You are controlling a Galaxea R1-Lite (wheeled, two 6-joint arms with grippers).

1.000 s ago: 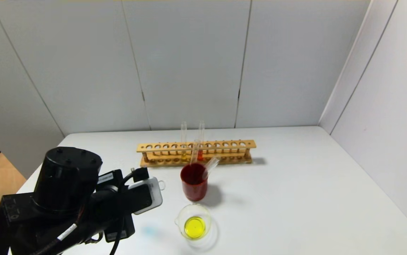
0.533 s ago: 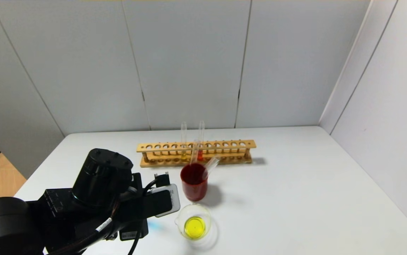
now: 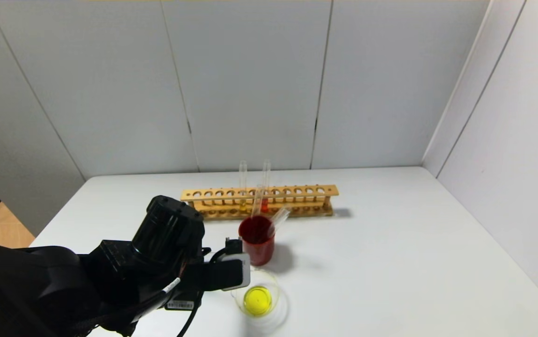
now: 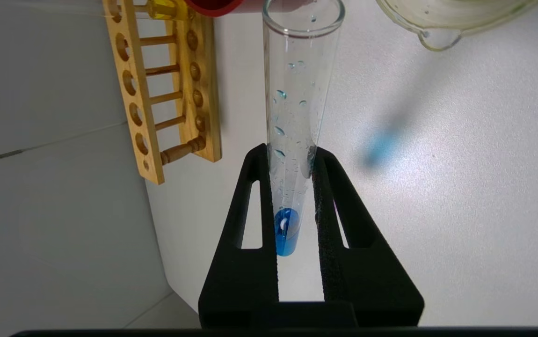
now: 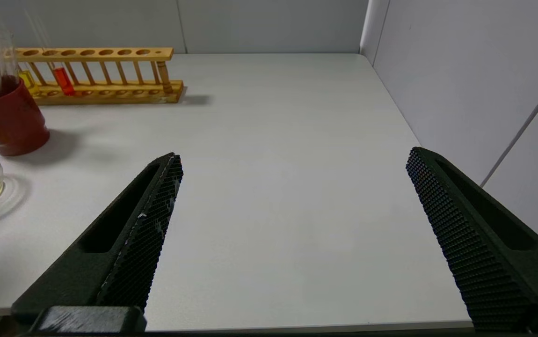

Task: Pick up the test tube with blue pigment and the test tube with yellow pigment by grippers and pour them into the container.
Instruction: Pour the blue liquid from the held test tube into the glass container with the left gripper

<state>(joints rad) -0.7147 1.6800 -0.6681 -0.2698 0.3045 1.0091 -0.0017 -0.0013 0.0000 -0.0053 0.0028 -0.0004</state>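
Observation:
My left gripper (image 4: 290,150) is shut on the test tube with blue pigment (image 4: 297,93). The blue liquid sits in the tube's rounded tip between the jaws, and drops cling to the glass. The tube's open mouth lies close beside the container, a squat clear beaker (image 4: 437,40) holding yellow liquid (image 3: 257,299). In the head view my left arm (image 3: 170,257) stands just left of the beaker and hides the gripper and tube. No tube with a lemon-yellow tip shows. My right gripper (image 5: 293,154) is open and empty, well above bare table to the right.
A red cup (image 3: 256,241) with two empty tubes stands just behind the beaker. A wooden rack (image 3: 297,194) behind it holds an amber-yellow tipped tube and an orange-red tipped tube (image 5: 63,79). Walls close the back and right.
My left arm has moved a little right and down with the blue tube, toward the beaker. Nothing else has moved.

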